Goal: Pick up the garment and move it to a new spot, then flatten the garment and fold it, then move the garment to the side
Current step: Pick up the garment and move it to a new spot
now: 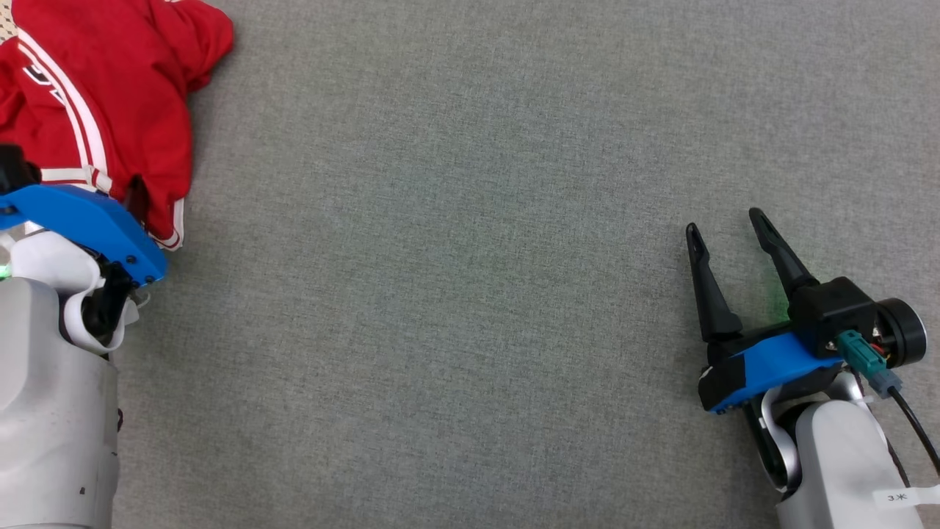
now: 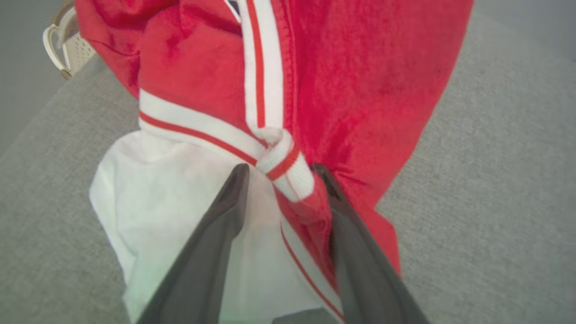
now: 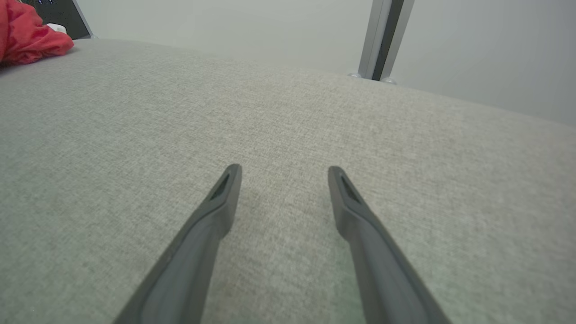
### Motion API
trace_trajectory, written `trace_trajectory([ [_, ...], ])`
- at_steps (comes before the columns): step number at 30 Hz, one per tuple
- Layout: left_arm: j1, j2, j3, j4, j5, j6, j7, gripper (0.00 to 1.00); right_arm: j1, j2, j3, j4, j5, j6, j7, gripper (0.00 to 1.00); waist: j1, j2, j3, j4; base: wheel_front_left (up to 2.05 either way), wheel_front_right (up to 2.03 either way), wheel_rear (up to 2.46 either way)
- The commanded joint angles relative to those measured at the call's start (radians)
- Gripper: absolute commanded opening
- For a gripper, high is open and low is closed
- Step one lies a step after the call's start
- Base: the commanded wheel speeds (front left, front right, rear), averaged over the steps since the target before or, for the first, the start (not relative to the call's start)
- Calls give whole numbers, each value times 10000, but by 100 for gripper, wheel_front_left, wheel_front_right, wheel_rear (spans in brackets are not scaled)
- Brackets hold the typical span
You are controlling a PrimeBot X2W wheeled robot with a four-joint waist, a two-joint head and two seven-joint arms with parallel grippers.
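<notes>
Garment is lying bunched at the far left corner of the grey cloth-covered surface, red with white stripes, its hem trailing down towards my left arm. In the left wrist view I am seeing the same red fabric crumpled and turned over, so that a white inner layer is showing below a white band with a red line. A striped trim is twisting into a small knot-like fold right at the fingertips.

My left gripper is reaching into that heap. Its jaws are standing wide, straddling the striped fold: one finger is lying across the white layer, and the tip of the other is sinking into a crease of red cloth. From the head camera the fingertips are hiding under the fabric, with the blue mount sitting just beside the hem.

My right gripper is hovering well apart from the garment, over bare surface at the lower right. Its jaws are gaping wide with nothing between them, fingers pointing away from me.

Beyond the garment, a pale perforated container is peeking in at the surface's edge. A metal post is rising behind the far edge in the right wrist view, where a corner of the red heap is also showing.
</notes>
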Motion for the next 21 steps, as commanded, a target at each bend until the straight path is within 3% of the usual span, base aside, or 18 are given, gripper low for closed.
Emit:
trace_trajectory([
  [1,-143,-39,17,-10,-33,-70,-164,0,-94,-31,54,49,108,1,-83,100,-1,0,-19,3,0,0,0],
  [12,-515,639,-478,-672,717,-76,-1384,0,-106,-29,152,778,572,1,-547,100,-1,0,-1058,-281,0,0,0],
  [21,-999,679,-1281,-2178,1166,-271,-1302,0,322,-31,434,1929,1354,1,-1108,100,-1,0,-2615,-1300,0,0,0],
])
